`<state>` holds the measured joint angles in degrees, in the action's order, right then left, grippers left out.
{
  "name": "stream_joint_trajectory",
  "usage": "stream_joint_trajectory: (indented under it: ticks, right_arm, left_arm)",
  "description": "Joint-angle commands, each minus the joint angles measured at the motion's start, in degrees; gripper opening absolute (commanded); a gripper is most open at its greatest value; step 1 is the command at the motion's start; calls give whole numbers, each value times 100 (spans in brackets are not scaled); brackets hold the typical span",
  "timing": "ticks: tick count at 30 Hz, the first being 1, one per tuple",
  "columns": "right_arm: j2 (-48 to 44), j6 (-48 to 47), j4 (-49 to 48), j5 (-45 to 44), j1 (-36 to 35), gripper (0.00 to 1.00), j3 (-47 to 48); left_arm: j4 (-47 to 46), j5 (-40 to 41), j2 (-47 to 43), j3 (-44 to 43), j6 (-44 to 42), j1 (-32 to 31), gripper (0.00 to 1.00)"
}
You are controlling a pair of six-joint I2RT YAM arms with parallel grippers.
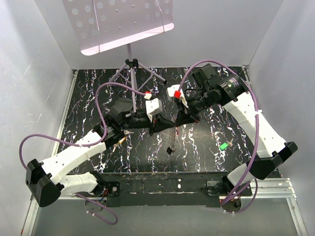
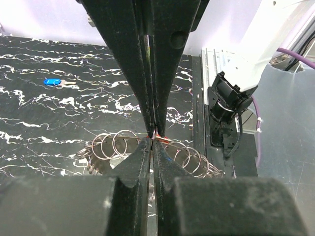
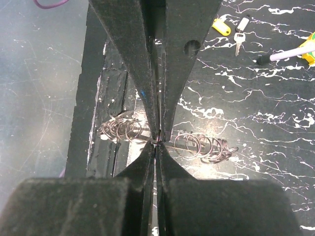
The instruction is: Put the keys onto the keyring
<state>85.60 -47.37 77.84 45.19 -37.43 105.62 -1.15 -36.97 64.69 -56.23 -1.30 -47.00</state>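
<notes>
From above, the two arms reach inward over the black marbled table, and the left gripper and right gripper meet tip to tip near its middle. The keyring – a thin chain of wire rings – hangs below that meeting point. A green key lies well apart to the right, close to the right arm. Two small keys lie by the left arm's forearm.

In the left wrist view, the left gripper has its jaws pressed flat together with no gap. A reddish glint sits right at the tips, where the other arm's closed fingers meet them. The keyring spreads to both sides of that point, looped rings left and right, and looks nipped there. A blue key lies far off to the left on the table.

In the right wrist view, the right gripper is likewise fully closed – a thin strand of the keyring crosses exactly at its tips, with ring clusters on either side. A yellow-headed key and a silver key lie side by side, well away at the upper right.
</notes>
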Motion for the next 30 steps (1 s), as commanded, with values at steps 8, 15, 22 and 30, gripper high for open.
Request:
stream_joint_trajectory:
  ticks: [8,15,22,30]
  right_arm:
    - [-44,-8,1180,867,419,39,651]
    - [-298,26,918,2238,1027,40,531]
    - [-1080,219,-645,2916,1027,41,-989]
    - [-1028,685,-1166,2891,1027,41,-983]
  left_arm:
    - [-1377,58,-632,656,866,-11,0]
    - [-3424,532,-931,1544,1896,-11,0]
    - [-4262,709,-809,1729,2274,-19,0]
    - [-4429,726,-721,1747,2389,-19,0]
